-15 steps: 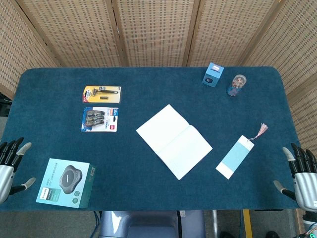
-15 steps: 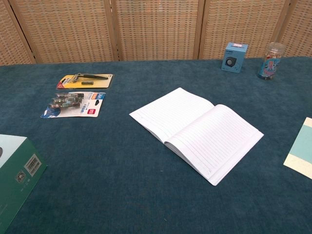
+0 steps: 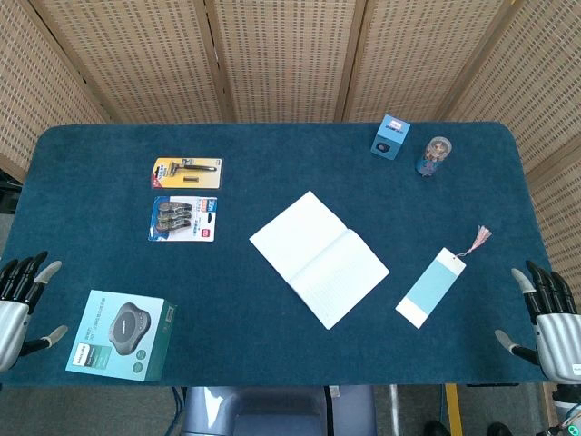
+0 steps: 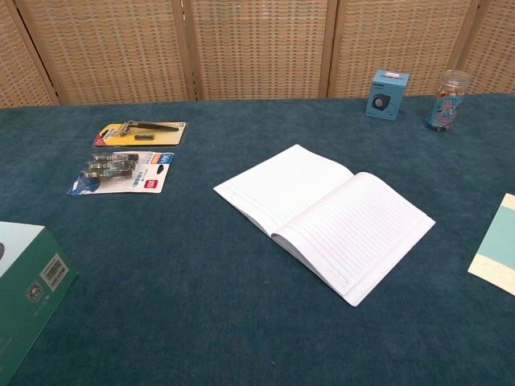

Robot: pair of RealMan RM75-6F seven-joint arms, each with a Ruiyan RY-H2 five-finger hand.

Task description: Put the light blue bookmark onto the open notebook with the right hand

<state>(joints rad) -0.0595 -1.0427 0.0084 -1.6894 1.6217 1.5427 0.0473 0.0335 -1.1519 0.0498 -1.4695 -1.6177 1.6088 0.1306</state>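
Fingers spread and empty on both hands, at the table's near corners.

The right hand (image 3: 550, 320), empty, waits at four o'clock of the light blue bookmark (image 3: 431, 287), close enough for a short reach. The bookmark lies flat on the cloth at four o'clock of the open notebook (image 3: 318, 258), near but apart, its tassel pointing away. The left hand (image 3: 20, 300) idles beside the green box (image 3: 120, 335), out of the task's way.

Notebook (image 3: 319, 259) mid-table; bookmark (image 3: 431, 287) to its right, apart; razor pack (image 3: 187, 172) behind clip pack (image 3: 184, 219), left.
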